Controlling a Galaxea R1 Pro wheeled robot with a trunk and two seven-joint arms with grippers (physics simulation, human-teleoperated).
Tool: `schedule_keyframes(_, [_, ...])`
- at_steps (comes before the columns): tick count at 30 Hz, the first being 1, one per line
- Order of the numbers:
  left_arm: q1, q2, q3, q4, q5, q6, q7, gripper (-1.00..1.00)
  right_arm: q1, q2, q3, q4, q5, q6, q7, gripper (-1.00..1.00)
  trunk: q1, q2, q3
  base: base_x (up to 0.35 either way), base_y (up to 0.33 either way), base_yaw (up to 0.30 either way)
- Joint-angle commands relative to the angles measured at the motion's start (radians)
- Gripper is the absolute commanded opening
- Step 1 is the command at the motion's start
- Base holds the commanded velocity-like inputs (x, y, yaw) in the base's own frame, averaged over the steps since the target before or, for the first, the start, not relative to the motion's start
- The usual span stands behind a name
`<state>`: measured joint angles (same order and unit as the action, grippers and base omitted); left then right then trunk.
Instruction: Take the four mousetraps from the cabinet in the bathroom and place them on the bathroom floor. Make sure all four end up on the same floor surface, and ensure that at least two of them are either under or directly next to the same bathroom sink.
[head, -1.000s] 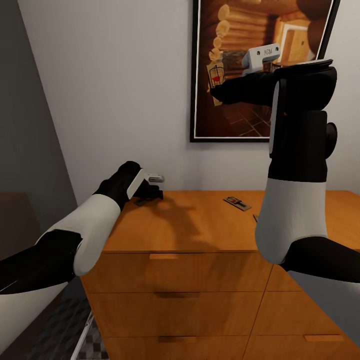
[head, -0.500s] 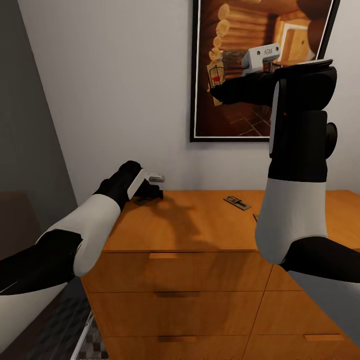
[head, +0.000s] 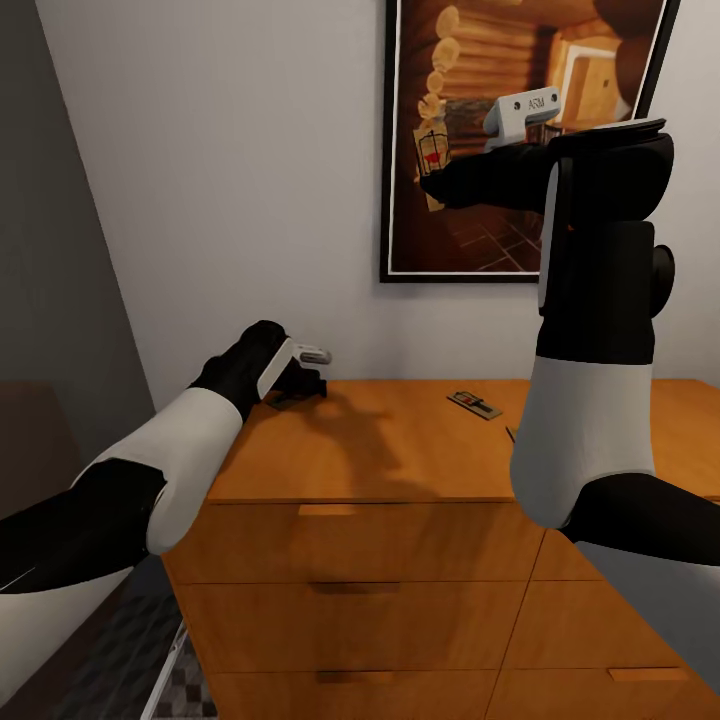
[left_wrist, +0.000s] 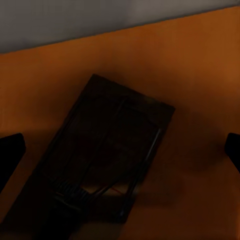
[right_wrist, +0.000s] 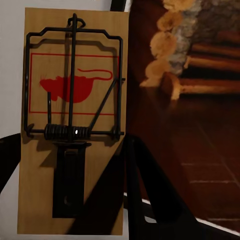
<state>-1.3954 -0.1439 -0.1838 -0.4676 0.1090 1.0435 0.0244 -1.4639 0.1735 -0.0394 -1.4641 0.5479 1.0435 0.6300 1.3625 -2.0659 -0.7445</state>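
The orange-brown cabinet (head: 400, 460) stands against the wall in front of me. My left gripper (head: 303, 388) hovers low over its back left corner, open, fingers (left_wrist: 10, 155) wide on either side of a dark mousetrap (left_wrist: 107, 160) lying flat on the top. High up before a framed picture, my right gripper (head: 435, 185) is shut on a pale wooden mousetrap (right_wrist: 75, 120) with a red mouse print, held upright. Another mousetrap (head: 475, 405) lies on the cabinet top near the middle. Just behind my right forearm the edge of one more (head: 510, 435) peeks out.
A large framed picture (head: 480, 230) of a log cabin hangs on the white wall above the cabinet. My raised right arm (head: 590, 400) blocks the cabinet's right half. A strip of cube-patterned floor tile (head: 185, 690) shows at the lower left, beside a dark wall.
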Motion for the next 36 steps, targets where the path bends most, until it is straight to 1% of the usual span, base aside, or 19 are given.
schedule_keyframes(1, [0.000, 0.001, -0.009, 0.026, -0.009, 0.004, 0.003, 1.00, -0.001, 0.001, -0.002, -0.001, 0.007, 0.004, 0.008, -1.00, 0.000, 0.000, -0.001, 0.000, 0.000, 0.000])
schedule_keyframes(33, [0.000, 0.003, -0.010, 0.026, -0.003, 0.004, -0.004, 1.00, -0.001, 0.001, -0.001, 0.000, 0.007, 0.004, 0.008, -1.00, 0.000, 0.000, -0.001, 0.000, 0.000, 0.000])
schedule_keyframes(34, [0.001, 0.003, -0.010, 0.026, -0.003, 0.004, -0.004, -1.00, -0.001, 0.001, -0.001, 0.001, 0.007, 0.004, 0.008, -1.00, 0.000, 0.000, -0.001, 0.000, 0.000, 0.000])
schedule_keyframes(36, [0.000, 0.003, -0.010, 0.026, -0.002, 0.004, -0.005, -1.00, -0.001, 0.001, -0.002, 0.001, 0.007, 0.004, 0.008, -1.00, 0.000, 0.000, -0.001, 0.000, 0.000, 0.000])
